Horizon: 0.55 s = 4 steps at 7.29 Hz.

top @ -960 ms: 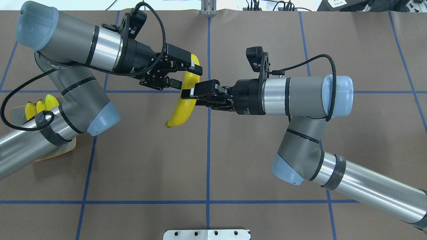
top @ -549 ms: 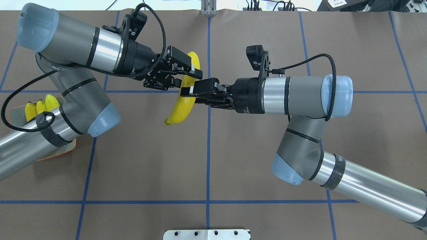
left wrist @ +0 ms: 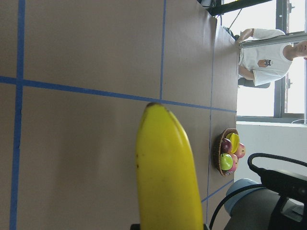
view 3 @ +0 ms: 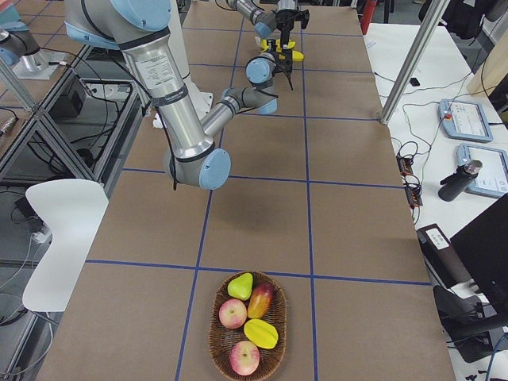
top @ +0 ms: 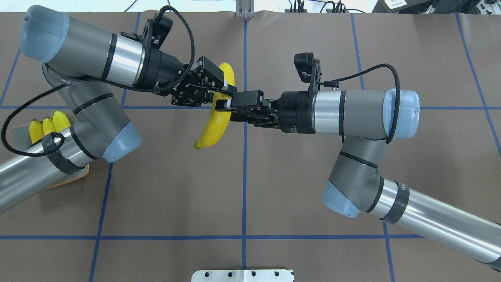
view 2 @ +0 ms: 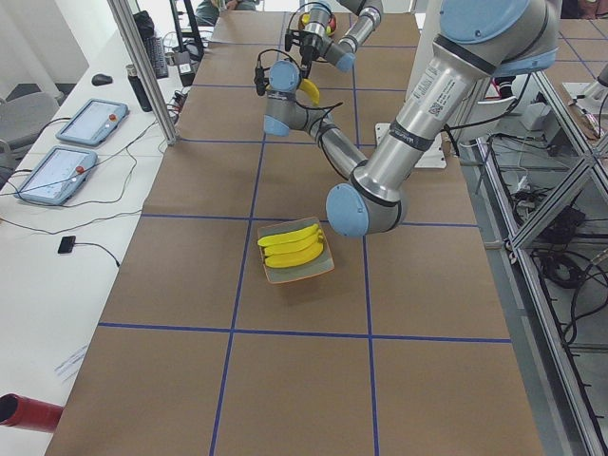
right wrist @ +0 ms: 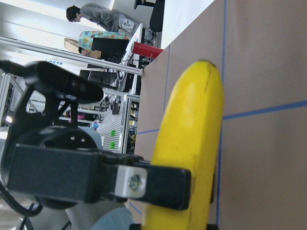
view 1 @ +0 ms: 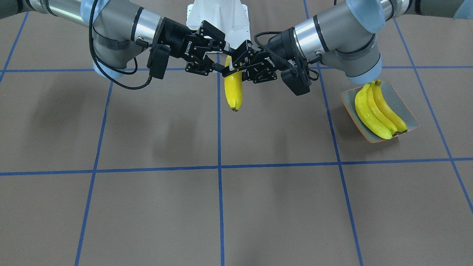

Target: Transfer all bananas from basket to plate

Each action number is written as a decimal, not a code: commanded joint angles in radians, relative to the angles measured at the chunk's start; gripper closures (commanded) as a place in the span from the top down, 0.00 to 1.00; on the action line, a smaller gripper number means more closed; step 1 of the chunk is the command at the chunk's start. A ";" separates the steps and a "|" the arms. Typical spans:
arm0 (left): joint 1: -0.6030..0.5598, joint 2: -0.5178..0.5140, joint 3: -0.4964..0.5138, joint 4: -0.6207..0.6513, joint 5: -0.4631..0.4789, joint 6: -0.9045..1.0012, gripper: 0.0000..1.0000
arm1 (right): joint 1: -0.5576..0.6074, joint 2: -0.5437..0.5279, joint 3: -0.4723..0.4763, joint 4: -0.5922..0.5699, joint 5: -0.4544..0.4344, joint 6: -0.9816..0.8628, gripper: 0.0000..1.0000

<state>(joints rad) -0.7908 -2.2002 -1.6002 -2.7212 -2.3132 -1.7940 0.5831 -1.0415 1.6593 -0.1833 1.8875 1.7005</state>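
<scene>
Brown paper over the whole table (top: pixel 164 196), matte, ruled into big squares by blue tape lines (top: pixel 244 188). Above the middle of the surface, clear of it and over the central line: one banana (top: pixel 213 131), hanging dark tip down.

Gripped by one hand near its top. Closed on the upper end, the left gripper (top: pixel 224 91), one pad pressed flat to the peel in the right wrist view. Just above it and opening to let go, the right gripper (top: pixel 220 106), one finger laid across the fruit.

Toward the surface's left end, about midway between the long edges: the plate (view 1: pixel 349 104), with three bananas (view 1: pixel 373 111) side by side in it. Near the opposite short edge, at the right end: a wicker basket (view 3: pixel 215 325) holding round and pear-shaped fruit (view 3: pixel 232 313), red, green and yellow.

At the robot-side edge, a white mount (top: pixel 242 275). Along the operators' side, a white bench (view 2: pixel 38 237) with tablets (view 2: pixel 90 122) and aluminium posts (view 2: pixel 142 66). Off the robot-side edge, behind metal framing, a white chair (view 3: pixel 59 230). Past the right end, seated by a bright wall, a person (left wrist: pixel 268 60) in a white shirt.
</scene>
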 commanded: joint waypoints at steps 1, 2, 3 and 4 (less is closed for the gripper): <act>-0.011 0.077 -0.013 -0.002 0.000 -0.022 0.00 | 0.021 -0.104 0.040 0.041 -0.007 0.005 1.00; -0.051 0.130 -0.015 0.012 -0.011 -0.022 0.00 | 0.062 -0.171 0.040 0.025 -0.001 0.001 1.00; -0.120 0.213 -0.014 0.012 -0.071 -0.012 0.00 | 0.139 -0.222 0.033 -0.022 0.037 -0.005 1.00; -0.253 0.244 0.015 0.046 -0.178 0.019 0.00 | 0.220 -0.229 0.020 -0.132 0.092 -0.087 1.00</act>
<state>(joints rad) -0.9205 -2.0126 -1.6058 -2.7017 -2.3937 -1.8004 0.7141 -1.2399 1.6905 -0.2177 1.9269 1.6760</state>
